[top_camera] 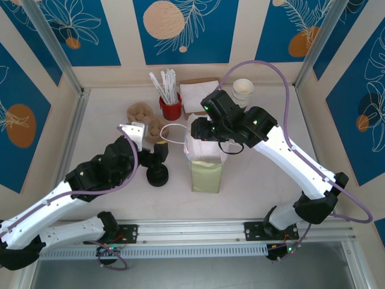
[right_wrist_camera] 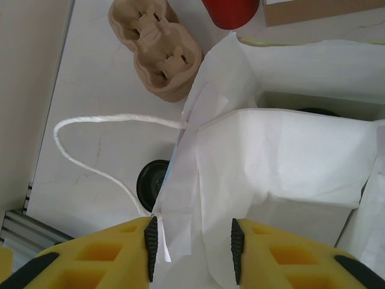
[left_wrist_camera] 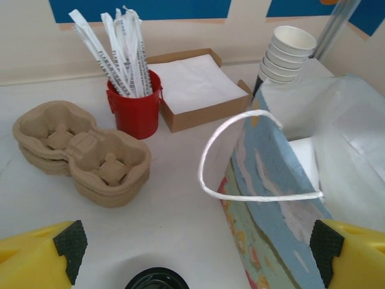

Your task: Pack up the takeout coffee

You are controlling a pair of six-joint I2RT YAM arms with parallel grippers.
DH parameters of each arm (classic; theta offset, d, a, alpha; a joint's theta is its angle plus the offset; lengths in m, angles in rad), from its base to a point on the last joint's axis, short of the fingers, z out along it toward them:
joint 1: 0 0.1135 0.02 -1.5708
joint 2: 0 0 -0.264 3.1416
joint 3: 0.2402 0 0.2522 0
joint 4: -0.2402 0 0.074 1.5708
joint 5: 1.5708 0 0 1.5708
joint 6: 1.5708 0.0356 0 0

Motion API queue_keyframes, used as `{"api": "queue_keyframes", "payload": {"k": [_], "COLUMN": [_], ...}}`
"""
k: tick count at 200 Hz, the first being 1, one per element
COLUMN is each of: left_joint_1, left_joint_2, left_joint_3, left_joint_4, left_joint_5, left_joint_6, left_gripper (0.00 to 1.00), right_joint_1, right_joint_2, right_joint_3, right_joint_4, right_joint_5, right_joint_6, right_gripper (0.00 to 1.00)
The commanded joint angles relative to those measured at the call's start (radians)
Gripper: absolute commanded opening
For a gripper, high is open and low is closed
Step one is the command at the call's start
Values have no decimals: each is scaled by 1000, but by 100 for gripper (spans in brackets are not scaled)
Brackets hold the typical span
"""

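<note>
A paper bag (top_camera: pixel 206 171) with a blue patterned side (left_wrist_camera: pixel 274 180) and a white string handle (left_wrist_camera: pixel 207 156) stands at the table's middle. White paper (right_wrist_camera: pixel 289 156) crowds its mouth. Deep in the opening a dark curved edge (right_wrist_camera: pixel 316 111) peeks out; I cannot tell whether it is the takeout coffee. My right gripper (top_camera: pixel 201 133) hovers over the bag's mouth, its jaws (right_wrist_camera: pixel 192 241) apart with loose white paper below them, nothing pinched. My left gripper (top_camera: pixel 157 161) is high beside the bag's left face, spread wide (left_wrist_camera: pixel 197 253) and holding nothing.
A pile of black lids (top_camera: pixel 157 176) lies under the left gripper. At the back are stacked cardboard cup carriers (top_camera: pixel 144 117), a red tub of wrapped straws (top_camera: pixel 170 108), a box of napkins (top_camera: pixel 198 95) and a stack of white cups (top_camera: pixel 242 91).
</note>
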Motion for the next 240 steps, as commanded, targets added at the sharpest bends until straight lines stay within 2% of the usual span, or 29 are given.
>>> {"api": "queue_keyframes", "payload": {"k": [1, 29, 57, 89, 120, 137, 143, 163, 180, 193, 207, 240], "left_joint_1": [9, 30, 95, 245, 423, 508, 545, 664, 723, 756, 793, 847], "left_joint_2": [1, 10, -4, -37, -45, -33, -22, 39, 102, 156, 220, 364], "left_joint_3": [-9, -25, -67, -197, -373, -497, -527, -587, -635, -660, -666, -675], "left_joint_4": [-7, 24, 83, 276, 500, 679, 712, 759, 841, 904, 935, 1044], "left_joint_5": [-110, -225, -311, -234, -204, -160, -136, -46, -13, -5, 7, 43], "left_joint_6": [-8, 20, 77, 233, 339, 396, 388, 312, 293, 305, 310, 331], "left_gripper": [97, 100, 100, 100, 100, 100, 100, 100, 100, 100, 100, 100], "right_joint_1": [-21, -83, -203, -450, -694, -831, -884, -1025, -1028, -984, -946, -887], "right_joint_2": [-15, -84, -193, -335, -424, -412, -396, -296, -196, -139, -91, -22], "right_joint_3": [47, 35, -35, -217, -541, -700, -750, -842, -884, -917, -942, -1017], "right_joint_4": [14, 44, 103, 235, 480, 605, 649, 740, 835, 925, 1010, 1234], "right_joint_5": [5, 55, 78, 7, 5, -57, -110, -214, -150, -11, 66, 116], "right_joint_6": [-53, -115, -170, -267, -329, -304, -279, -162, -238, -306, -377, -497], "right_gripper": [41, 48, 56, 64, 79, 87, 92, 93, 96, 100, 99, 99]}}
